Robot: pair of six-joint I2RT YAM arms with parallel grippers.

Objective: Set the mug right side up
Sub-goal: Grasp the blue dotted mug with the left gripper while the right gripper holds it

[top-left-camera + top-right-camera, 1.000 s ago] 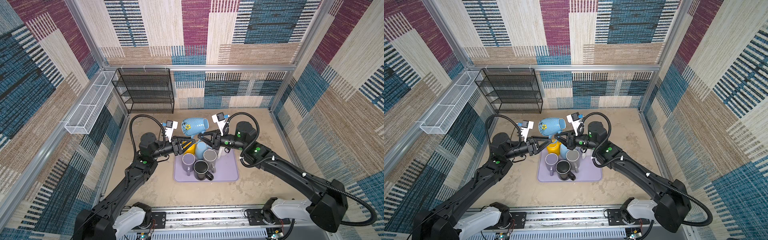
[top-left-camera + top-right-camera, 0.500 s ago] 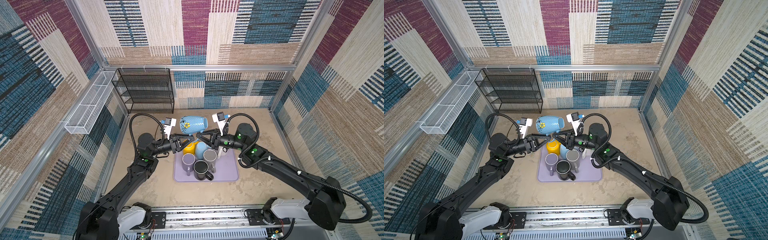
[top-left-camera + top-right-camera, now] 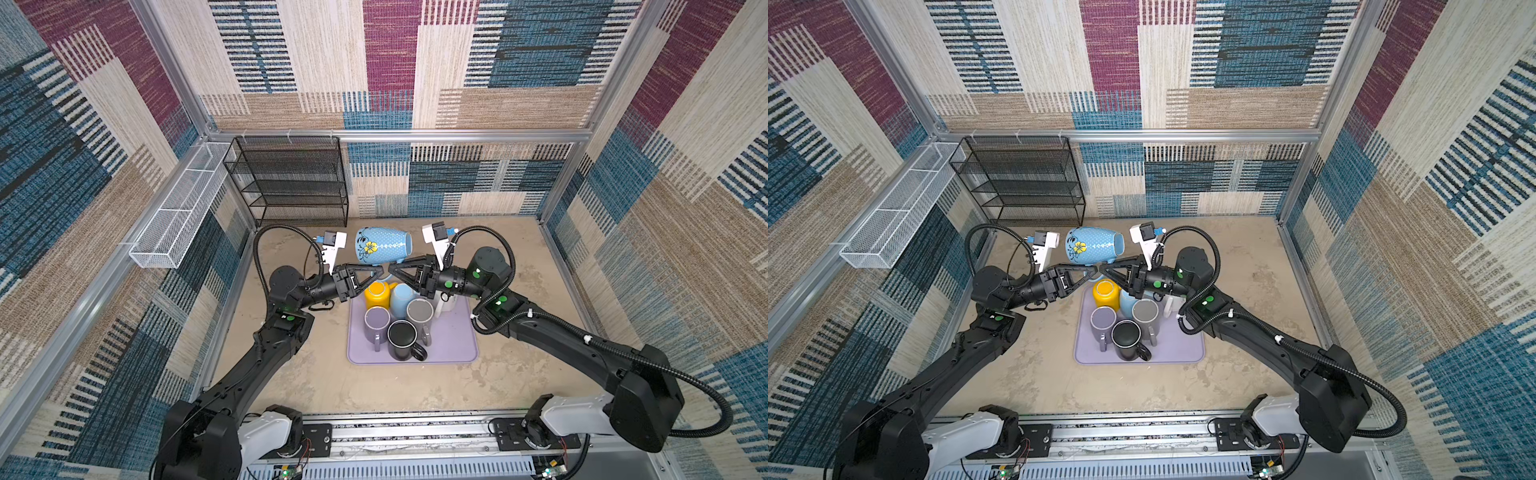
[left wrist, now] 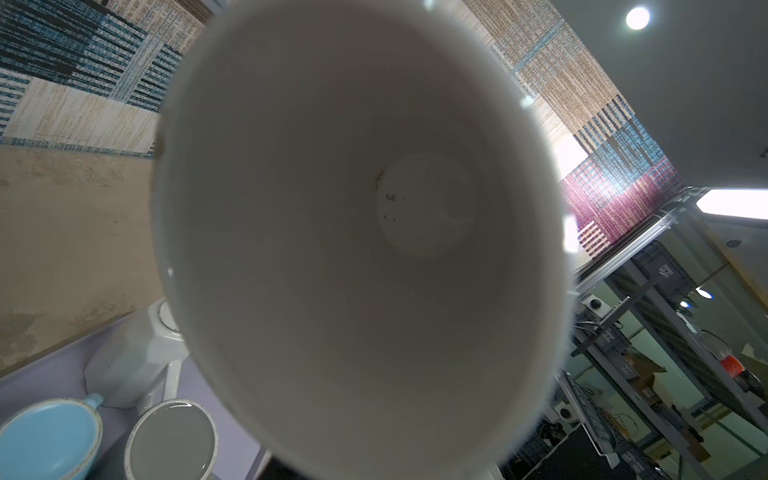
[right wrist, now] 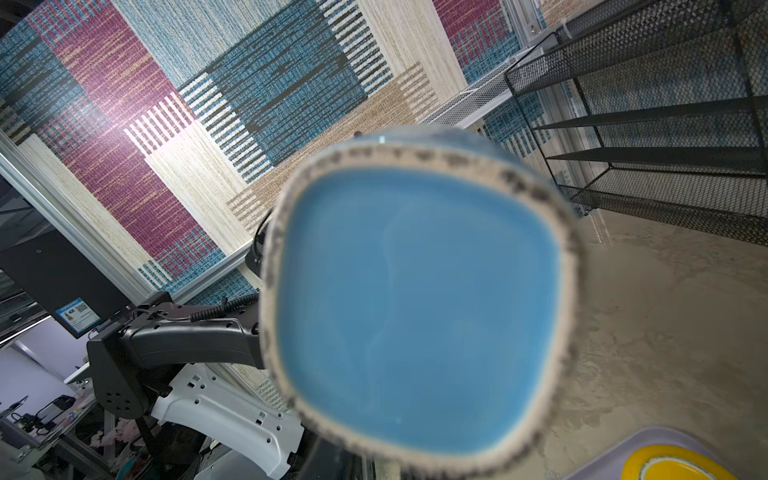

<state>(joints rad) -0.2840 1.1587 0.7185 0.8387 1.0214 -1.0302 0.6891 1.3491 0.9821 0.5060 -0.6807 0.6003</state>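
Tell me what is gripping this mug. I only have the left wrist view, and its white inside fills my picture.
Observer: The right claw has the blue flower mug by what looks like its handle, seen in both top views.
Operator: Give me its pose.
Observer: It lies on its side in the air, base toward the right arm, lifted clear of the purple tray.
Operator: Report the left claw.
Observer: The left claw has its tips right beside that same handle. Whether it grips, I cannot tell.
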